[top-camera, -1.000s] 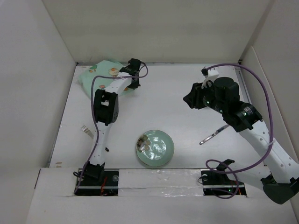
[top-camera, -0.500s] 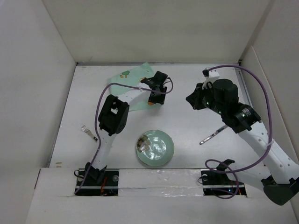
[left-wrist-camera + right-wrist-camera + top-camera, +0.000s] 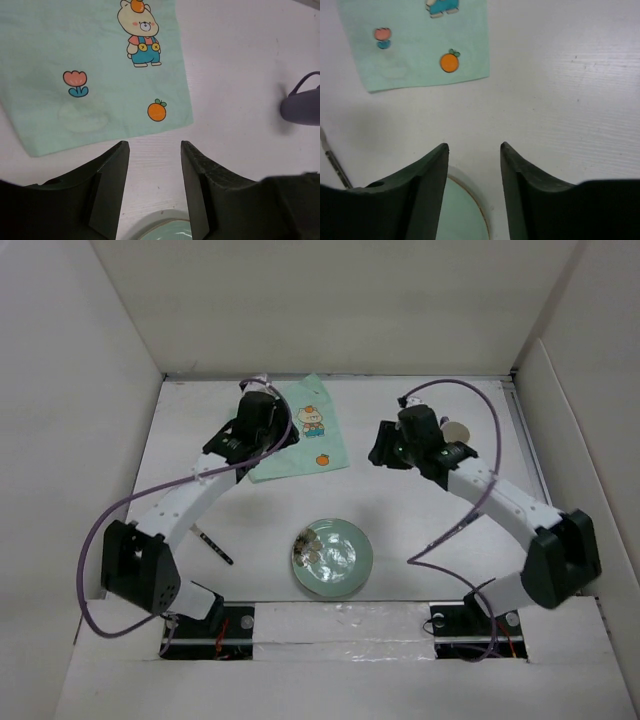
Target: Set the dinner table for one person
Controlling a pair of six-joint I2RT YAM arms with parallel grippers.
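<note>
The dinner table (image 3: 400, 510) is a white tabletop walled by white panels. A mint-green cartoon-print mat (image 3: 305, 435) lies flat at the back middle; it also shows in the left wrist view (image 3: 90, 75) and the right wrist view (image 3: 420, 40). A pale green plate (image 3: 332, 557) with food bits sits near the front middle. My left gripper (image 3: 268, 425) is open and empty above the mat's left part (image 3: 152, 150). My right gripper (image 3: 385, 448) is open and empty, right of the mat (image 3: 474, 147).
A fork (image 3: 215, 545) lies left of the plate, also seen in the right wrist view (image 3: 332, 160). A small round pale object (image 3: 457, 430) sits behind the right arm. The plate's rim shows under both grippers (image 3: 165, 227) (image 3: 465, 210).
The mat has gone from the far left corner to the back middle and now lies flat. My left arm swung back over it. My right gripper moved left toward the mat.
</note>
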